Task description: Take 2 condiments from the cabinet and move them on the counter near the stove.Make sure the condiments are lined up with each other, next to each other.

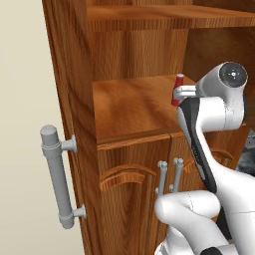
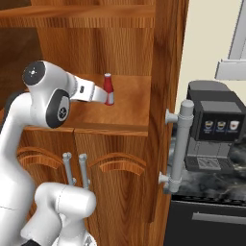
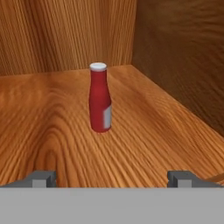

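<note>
A red tapered bottle (image 3: 100, 98) with a pale cap, one of the condiments, stands upright on the middle shelf of the reddish-brown cabinet (image 1: 129, 112), near its right inner wall. My gripper (image 3: 111, 178) is open, level with the shelf and a short way in front of the bottle, with nothing between its fingers. From the left base view the gripper (image 1: 175, 93) overlaps the bottle (image 1: 179, 81). From the right base view the gripper (image 2: 105, 97) sits just left of the bottle (image 2: 108, 84). A strip of dark marbled counter (image 2: 206, 181) lies right of the cabinet (image 2: 134, 105). The stove is out of view.
The open cabinet doors carry thick grey bar handles (image 1: 56, 177) (image 2: 180, 144) that jut out on both sides. A black coffee machine (image 2: 214, 127) stands on the counter, above a black appliance front (image 2: 206, 223). Another shelf (image 1: 164, 17) hangs above the bottle.
</note>
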{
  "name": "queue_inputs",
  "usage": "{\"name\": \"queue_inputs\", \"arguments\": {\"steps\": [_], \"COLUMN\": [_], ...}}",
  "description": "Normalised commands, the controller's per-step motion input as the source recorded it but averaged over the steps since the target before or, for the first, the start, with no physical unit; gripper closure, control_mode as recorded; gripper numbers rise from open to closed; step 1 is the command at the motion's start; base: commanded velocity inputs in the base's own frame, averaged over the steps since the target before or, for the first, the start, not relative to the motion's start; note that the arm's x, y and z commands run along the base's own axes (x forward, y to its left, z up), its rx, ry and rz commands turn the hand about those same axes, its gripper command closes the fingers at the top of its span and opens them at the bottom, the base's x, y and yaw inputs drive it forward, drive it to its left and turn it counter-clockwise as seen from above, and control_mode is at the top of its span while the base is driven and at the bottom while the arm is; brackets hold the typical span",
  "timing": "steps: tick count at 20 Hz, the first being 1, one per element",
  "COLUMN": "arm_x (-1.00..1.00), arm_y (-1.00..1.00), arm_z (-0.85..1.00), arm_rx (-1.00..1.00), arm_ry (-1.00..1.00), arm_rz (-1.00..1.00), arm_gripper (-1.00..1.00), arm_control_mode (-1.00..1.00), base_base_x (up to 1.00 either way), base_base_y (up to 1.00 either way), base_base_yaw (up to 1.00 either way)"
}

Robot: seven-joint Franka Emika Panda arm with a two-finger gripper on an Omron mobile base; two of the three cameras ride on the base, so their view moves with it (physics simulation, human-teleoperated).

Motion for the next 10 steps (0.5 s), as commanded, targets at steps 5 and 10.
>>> {"name": "queue_inputs", "arguments": {"steps": [5, 10], "arm_x": [0.20, 0.15], "arm_y": [0.00, 0.00], "arm_z": [-0.19, -0.08], "arm_rx": [0.00, 0.00], "arm_ry": [0.00, 0.00], "arm_rz": [0.01, 0.00], "arm_gripper": [-1.00, -1.00], "arm_control_mode": [-1.00, -1.00], "base_base_x": [0.00, 0.00], "base_base_y": [0.00, 0.00], "base_base_yaw": [0.00, 0.00]}}
